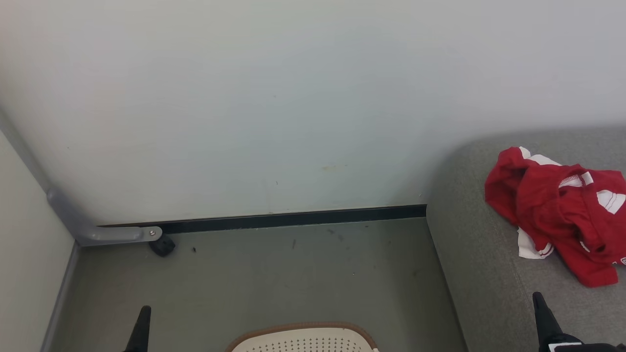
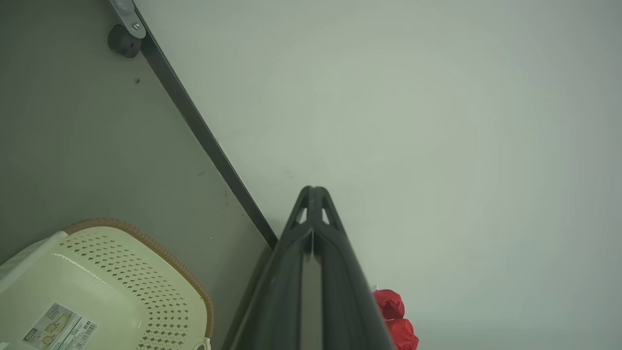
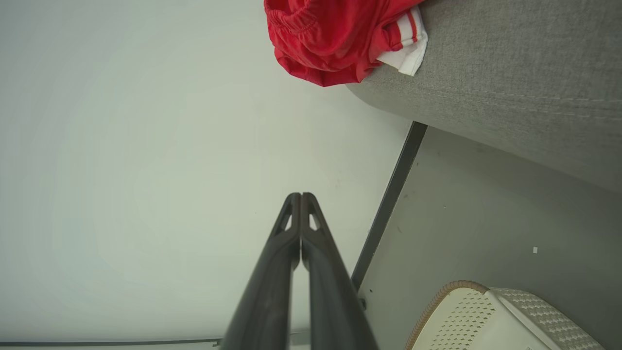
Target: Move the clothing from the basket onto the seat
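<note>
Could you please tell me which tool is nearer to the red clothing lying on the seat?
Right. The right tool is over the seat, just short of the clothing; the left tool is across the floor, beyond the basket.

Clothing [image 1: 557, 215] on the seat [image 1: 469, 274], 3 o'clock
Basket [image 1: 303, 340] is down on the floor [image 1: 274, 283] at 6, wall [image 1: 293, 98] behind at 12.

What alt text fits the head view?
Red clothing lies crumpled on the grey seat at right. The basket peeks in at bottom centre on the floor, flanked by the left gripper and right gripper; a pale wall stands behind.
</note>
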### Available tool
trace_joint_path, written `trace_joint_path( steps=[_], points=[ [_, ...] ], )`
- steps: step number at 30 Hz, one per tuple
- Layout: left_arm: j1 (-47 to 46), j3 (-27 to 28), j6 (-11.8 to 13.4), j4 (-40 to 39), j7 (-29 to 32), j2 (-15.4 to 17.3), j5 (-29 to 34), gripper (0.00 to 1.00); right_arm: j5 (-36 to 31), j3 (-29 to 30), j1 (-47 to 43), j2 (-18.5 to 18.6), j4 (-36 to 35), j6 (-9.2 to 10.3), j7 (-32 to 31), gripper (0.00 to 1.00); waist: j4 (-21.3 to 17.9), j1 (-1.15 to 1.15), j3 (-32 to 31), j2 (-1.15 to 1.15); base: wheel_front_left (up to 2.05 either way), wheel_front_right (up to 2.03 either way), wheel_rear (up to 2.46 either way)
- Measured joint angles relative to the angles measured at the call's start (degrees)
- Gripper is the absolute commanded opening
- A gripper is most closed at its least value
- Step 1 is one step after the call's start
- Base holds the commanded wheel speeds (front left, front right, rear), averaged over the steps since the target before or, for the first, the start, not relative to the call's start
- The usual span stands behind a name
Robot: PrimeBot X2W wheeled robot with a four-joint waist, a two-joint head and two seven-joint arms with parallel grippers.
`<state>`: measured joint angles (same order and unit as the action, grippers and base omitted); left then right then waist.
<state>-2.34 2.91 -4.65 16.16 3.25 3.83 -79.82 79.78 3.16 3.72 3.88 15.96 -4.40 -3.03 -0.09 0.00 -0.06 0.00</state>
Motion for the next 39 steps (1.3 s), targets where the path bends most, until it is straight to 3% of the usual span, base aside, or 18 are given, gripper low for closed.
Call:
trace_joint_path(
  steps=[18,39],
  points=[
    [-2.2,2.3,-2.4,0.6,3.3,-1.5,-11.7,0.0,11.6,4.4,1.4,-1.3,1.1,-2.49,-3.5,0.0,0.1,0.0,0.2,0.0,0.0,0.0,0.0],
    [-2.2,2.3,-2.4,0.7,3.3,-1.5,-11.9,0.0,11.6,4.5,1.6,-1.4,1.1,-2.52,-3.5,0.0,0.1,0.0,0.2,0.0,0.0,0.0,0.0]
  ],
)
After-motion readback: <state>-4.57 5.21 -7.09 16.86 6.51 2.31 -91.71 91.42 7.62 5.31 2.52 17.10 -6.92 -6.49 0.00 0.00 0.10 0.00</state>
